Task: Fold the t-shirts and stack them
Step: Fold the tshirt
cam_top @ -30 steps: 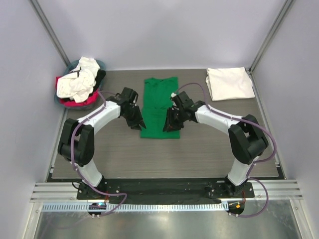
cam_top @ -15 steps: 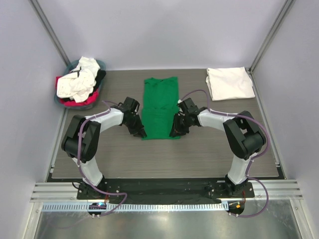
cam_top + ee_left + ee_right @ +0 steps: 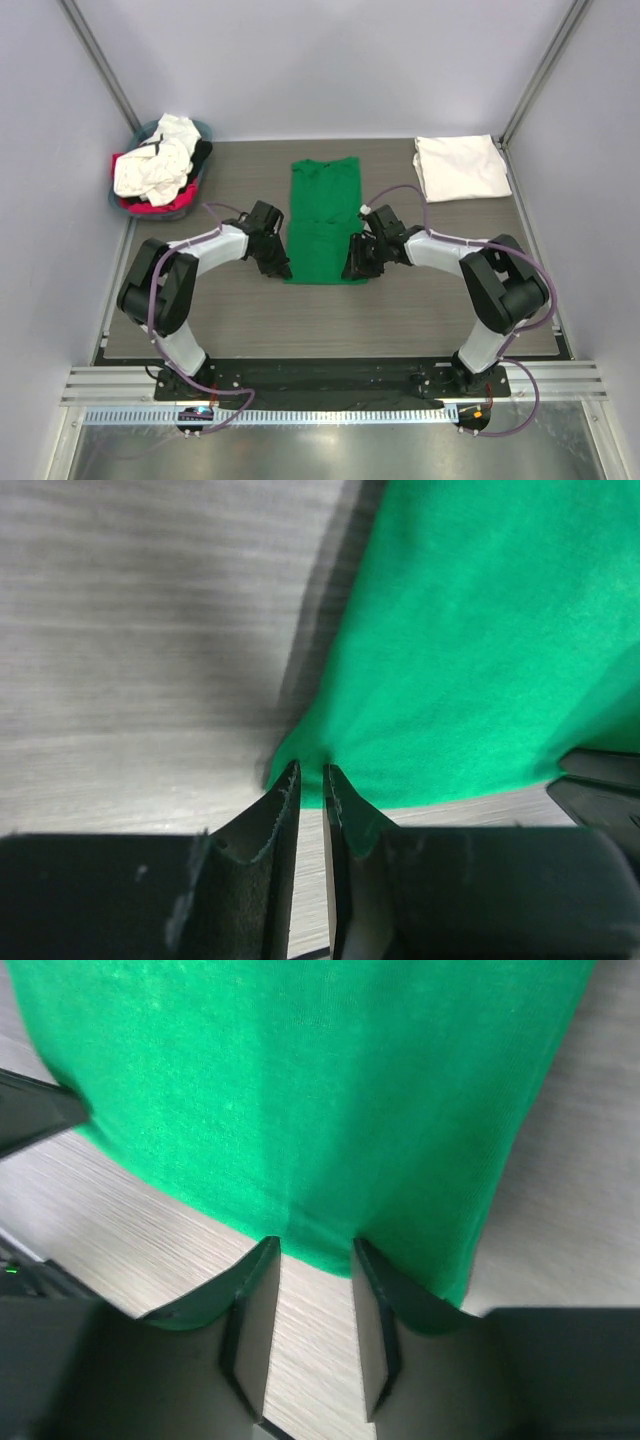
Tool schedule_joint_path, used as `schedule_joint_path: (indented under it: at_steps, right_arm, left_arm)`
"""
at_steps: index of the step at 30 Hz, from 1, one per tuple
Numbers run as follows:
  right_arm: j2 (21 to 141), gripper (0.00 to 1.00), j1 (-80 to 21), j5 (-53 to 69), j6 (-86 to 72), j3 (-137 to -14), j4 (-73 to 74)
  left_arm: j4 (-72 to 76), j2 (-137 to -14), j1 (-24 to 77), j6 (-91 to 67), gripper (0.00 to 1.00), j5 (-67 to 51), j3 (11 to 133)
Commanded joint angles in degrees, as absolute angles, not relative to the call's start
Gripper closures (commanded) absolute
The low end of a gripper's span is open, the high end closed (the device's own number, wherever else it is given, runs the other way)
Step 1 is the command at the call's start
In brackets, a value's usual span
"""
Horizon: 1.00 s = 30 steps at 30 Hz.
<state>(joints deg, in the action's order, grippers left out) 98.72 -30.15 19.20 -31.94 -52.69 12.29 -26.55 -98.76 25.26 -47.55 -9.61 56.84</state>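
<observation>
A bright green t-shirt (image 3: 322,220) lies folded in a long strip on the table's middle. My left gripper (image 3: 281,268) is at its near left corner. In the left wrist view the gripper (image 3: 311,772) is nearly closed, with the green hem corner (image 3: 480,630) pinched between the tips. My right gripper (image 3: 355,270) is at the near right corner. In the right wrist view the gripper (image 3: 315,1245) is open, its tips touching the green hem (image 3: 300,1080) and bare table between them. A folded white t-shirt (image 3: 460,167) lies at the back right.
A round grey-blue basket (image 3: 148,127) at the back left holds crumpled white (image 3: 155,165), pink-red (image 3: 170,203) and black (image 3: 203,155) shirts. The wood-grain table (image 3: 330,320) has metal frame posts at its back corners.
Both grippers have moved down along the green shirt's sides to its near hem corners. The shirt's near end now lies flatter and slightly nearer.
</observation>
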Motion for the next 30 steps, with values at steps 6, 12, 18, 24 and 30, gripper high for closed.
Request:
schedule_joint_path:
  at_steps: [6, 12, 18, 24, 30]
  right_arm:
    - [90.45, 0.44, -30.41, 2.11, -24.08, -51.5, 34.87]
    - [81.23, 0.31, -30.5, -3.34, -24.26, -51.51, 40.25]
    - [78.14, 0.32, -30.5, 9.65, -28.29, -45.63, 31.57]
    - [81.11, 0.38, -30.41, 17.84, -34.54, -42.19, 18.38]
    - [87.71, 0.46, -30.41, 18.28, -36.65, -42.98, 11.52]
  left_arm:
    - [-33.22, -94.66, 25.84, -45.0, 0.84, -1.5, 54.05]
    - [-38.14, -87.12, 27.07, -45.88, 0.58, -1.41, 57.04]
    - [-39.73, -79.29, 27.51, -47.81, 0.31, -2.02, 55.73]
    - [-35.96, -75.68, 27.42, -48.25, 0.35, -1.15, 51.25]
    - [-29.72, -71.2, 26.63, -51.15, 0.39, -0.79, 45.01]
